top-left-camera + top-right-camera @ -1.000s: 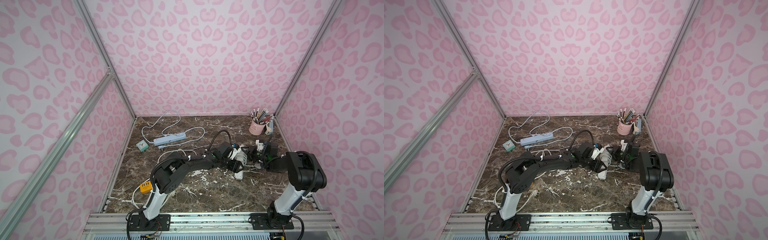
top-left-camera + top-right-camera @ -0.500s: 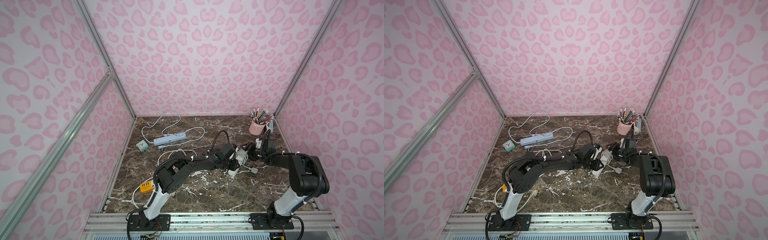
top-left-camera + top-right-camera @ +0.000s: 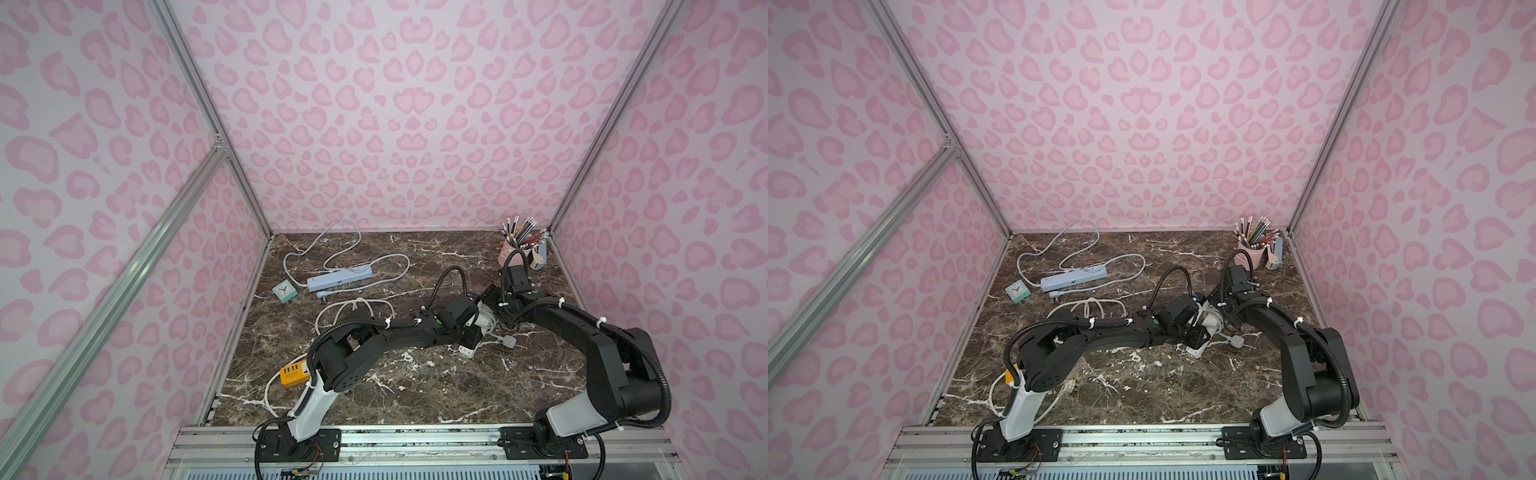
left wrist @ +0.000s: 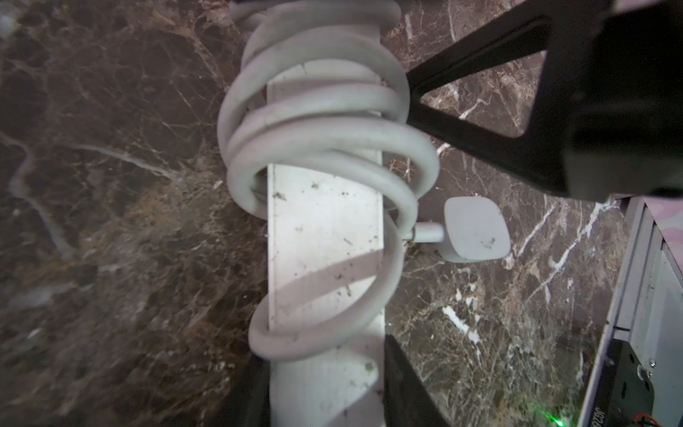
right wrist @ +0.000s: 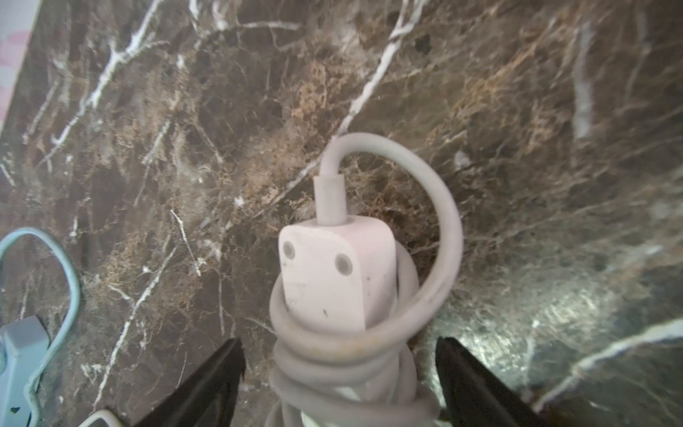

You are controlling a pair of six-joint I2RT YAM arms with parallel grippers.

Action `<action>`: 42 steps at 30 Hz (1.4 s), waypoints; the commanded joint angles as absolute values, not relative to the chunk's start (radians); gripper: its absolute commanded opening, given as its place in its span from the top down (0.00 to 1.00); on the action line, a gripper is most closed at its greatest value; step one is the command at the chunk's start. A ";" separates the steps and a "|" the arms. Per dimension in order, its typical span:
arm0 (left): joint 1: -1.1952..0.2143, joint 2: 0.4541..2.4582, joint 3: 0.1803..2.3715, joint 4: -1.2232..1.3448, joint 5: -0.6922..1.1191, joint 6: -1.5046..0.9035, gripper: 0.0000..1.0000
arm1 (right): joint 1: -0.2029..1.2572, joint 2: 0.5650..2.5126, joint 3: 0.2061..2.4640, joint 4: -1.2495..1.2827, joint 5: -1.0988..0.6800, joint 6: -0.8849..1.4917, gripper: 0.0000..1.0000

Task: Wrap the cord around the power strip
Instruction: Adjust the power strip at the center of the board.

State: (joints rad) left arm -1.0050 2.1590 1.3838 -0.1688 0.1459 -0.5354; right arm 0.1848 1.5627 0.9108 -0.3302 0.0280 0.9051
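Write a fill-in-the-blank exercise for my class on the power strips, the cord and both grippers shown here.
The cord is coiled around the white power strip, and its ____ sticks out beside the coils.
The left gripper is shut on that strip, while the right gripper stands ____, jaws clear of the coils.
Beside the blue power strip sits a small teal ____.
Missing words: plug, open, clock.

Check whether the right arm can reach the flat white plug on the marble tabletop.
Probably yes: the right gripper stands open nearby, and the flat white plug lies uncovered beside the cord-wrapped white power strip.
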 commanded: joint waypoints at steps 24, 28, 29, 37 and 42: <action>-0.943 1.789 1.222 -0.040 0.174 -0.364 0.35 | 0.091 1.529 0.837 -0.090 -0.072 0.173 0.53; -0.905 1.751 1.184 -0.060 0.151 -0.347 0.35 | 0.088 1.528 0.844 -0.082 -0.081 0.129 0.49; -0.897 1.742 1.173 -0.060 0.149 -0.347 0.35 | 0.089 1.534 0.847 -0.080 -0.106 0.128 0.47; -0.874 1.683 1.130 -0.059 0.090 -0.342 0.35 | 0.110 1.558 0.897 -0.150 -0.037 0.178 0.22; -0.872 1.689 1.127 -0.056 0.093 -0.347 0.35 | 0.113 1.543 0.931 -0.227 0.022 0.228 0.10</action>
State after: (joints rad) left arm -0.8730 1.6909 1.1263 -0.0879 0.1040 -0.3489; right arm 0.1120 1.5543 0.9070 -0.1818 -0.0353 0.1871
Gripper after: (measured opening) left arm 0.648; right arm 0.890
